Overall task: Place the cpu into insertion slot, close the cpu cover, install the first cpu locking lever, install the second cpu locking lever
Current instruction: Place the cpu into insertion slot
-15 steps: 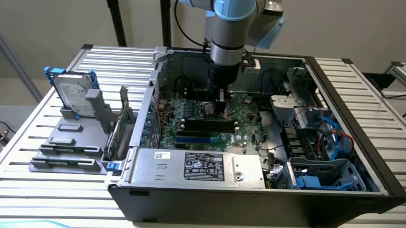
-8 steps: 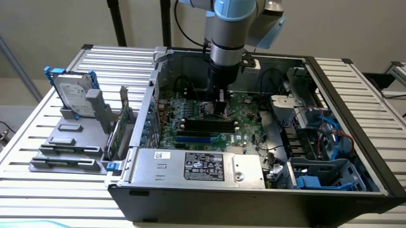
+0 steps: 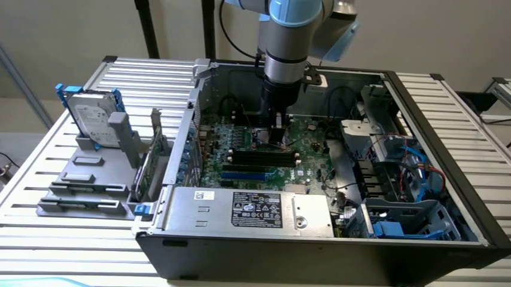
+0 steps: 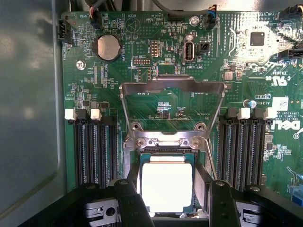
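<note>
Looking down into the open computer case from where I'm standing, step one seems pretty much done. The cpu is lying flat inside the insertion slot, pale face up, with the socket's dark edge showing along its far side.

Everything else is left to do, I'd say. The cpu cover is tipped up on its hinge, so you can see the green motherboard through its window, and it's nowhere near down over the chip. As for the locking levers, a thin wire lever runs beside the socket and doesn't look hooked under anything, though I wouldn't swear to it. The other one I can't make out.

The gripper is low over the socket with its jaws spread wide, one finger on each side of the cpu, so the chip sits right between them. One finger looks just beside the chip's edge and the other has a visible gap. I can't tell if either really touches it. To me the chip reads as resting free, not gripped. The long black memory slots flank the socket on both sides, clear of the fingers.
</note>
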Robot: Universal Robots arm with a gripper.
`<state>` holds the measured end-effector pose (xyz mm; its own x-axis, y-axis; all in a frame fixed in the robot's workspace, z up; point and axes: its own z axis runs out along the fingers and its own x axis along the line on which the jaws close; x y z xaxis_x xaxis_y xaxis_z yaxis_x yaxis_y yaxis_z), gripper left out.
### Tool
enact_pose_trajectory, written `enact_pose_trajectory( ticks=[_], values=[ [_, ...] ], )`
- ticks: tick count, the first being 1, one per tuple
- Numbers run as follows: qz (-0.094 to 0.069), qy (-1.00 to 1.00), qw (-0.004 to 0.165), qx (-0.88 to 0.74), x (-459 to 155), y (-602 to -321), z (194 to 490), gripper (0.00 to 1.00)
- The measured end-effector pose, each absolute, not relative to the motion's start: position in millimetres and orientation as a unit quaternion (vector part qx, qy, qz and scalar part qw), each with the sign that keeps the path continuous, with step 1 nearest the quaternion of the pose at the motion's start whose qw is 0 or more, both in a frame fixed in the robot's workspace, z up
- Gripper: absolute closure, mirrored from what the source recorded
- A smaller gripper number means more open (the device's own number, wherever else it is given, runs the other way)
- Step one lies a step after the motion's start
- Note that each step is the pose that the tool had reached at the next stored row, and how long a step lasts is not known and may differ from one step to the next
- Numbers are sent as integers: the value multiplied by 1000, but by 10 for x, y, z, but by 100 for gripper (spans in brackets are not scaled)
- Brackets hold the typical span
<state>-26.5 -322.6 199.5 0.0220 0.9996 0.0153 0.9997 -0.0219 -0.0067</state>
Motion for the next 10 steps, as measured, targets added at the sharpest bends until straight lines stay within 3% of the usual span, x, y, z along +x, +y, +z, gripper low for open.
enact_pose_trajectory(
  ticks=[10],
  values=[
    [-3,-700,7,-714,-265,-3226,1989,46]
  ],
)
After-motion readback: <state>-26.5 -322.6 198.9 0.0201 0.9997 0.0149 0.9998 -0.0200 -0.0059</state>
